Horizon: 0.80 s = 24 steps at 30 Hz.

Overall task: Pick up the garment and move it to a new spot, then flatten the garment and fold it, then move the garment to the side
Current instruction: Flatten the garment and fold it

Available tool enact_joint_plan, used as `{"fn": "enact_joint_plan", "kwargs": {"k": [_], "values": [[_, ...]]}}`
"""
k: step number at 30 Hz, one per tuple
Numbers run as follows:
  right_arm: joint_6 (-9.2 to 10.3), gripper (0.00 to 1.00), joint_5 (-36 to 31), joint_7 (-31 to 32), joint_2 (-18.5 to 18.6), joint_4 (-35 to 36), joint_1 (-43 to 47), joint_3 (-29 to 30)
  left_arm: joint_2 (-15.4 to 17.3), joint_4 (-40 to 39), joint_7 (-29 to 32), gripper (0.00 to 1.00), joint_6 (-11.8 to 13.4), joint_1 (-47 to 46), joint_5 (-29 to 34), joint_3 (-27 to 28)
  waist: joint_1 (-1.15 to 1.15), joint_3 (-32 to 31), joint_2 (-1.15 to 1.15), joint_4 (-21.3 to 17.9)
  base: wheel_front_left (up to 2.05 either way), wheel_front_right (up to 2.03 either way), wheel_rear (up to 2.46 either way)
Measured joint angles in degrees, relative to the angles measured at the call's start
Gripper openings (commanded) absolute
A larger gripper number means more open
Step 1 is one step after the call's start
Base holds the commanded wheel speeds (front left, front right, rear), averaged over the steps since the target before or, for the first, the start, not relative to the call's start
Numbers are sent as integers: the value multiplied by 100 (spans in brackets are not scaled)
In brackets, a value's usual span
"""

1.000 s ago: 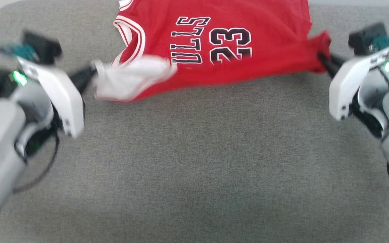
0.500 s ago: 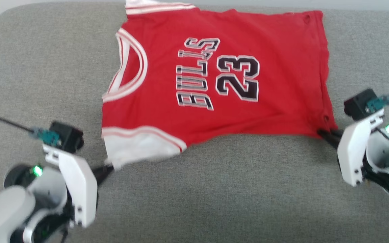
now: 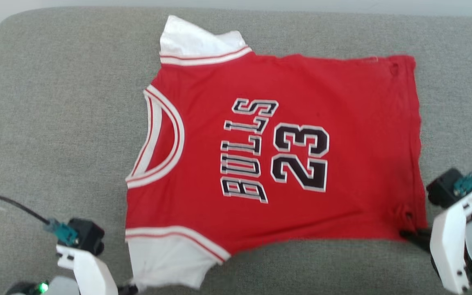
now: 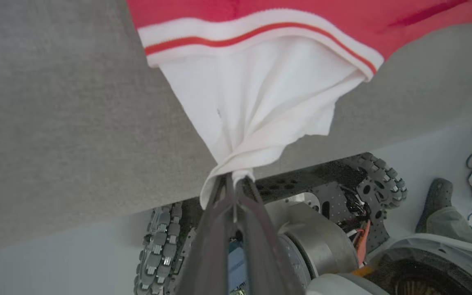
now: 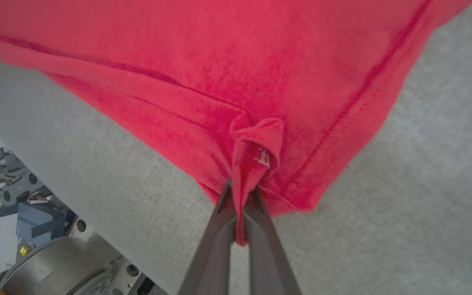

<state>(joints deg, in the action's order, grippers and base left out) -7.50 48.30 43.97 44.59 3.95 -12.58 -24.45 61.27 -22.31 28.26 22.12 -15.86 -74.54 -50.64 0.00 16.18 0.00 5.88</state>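
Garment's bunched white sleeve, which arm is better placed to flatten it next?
Left: the left gripper is shut on that sleeve, while the right gripper pinches the garment at its red hem.

The garment [image 3: 277, 155] reads "BULLS" above the number "23"

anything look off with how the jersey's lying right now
Mostly flat, but two spots are bunched. The jersey has its near white sleeve twisted into a cone where the left hand pinches it, and the hem corner is puckered in the right hand.
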Motion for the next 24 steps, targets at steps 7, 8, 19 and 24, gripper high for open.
{"fn": "enact_joint_plan", "kwargs": {"k": [7, 8, 19, 24], "values": [[0, 0, 115, 252, 60, 476, 625, 333, 171, -339, 124, 0, 309, 338, -272, -56, 0, 14, 0, -27, 0, 0, 0], [0, 0, 115, 250, 31, 502, 659, 400, 186, -364, 97, 0, 311, 336, -268, -41, 0, 20, 0, -35, 0, 0, 0], [0, 0, -171, 181, -550, 934, 762, 1295, 601, -578, 143, 0, 73, -491, 323, 385, 0, -16, 0, -147, 0, 0, 0], [0, 0, -520, 235, -913, 1058, 578, 1696, 693, -358, 293, 0, -280, -1235, 690, 648, 0, -23, 0, -232, 0, 0, 0]]}}
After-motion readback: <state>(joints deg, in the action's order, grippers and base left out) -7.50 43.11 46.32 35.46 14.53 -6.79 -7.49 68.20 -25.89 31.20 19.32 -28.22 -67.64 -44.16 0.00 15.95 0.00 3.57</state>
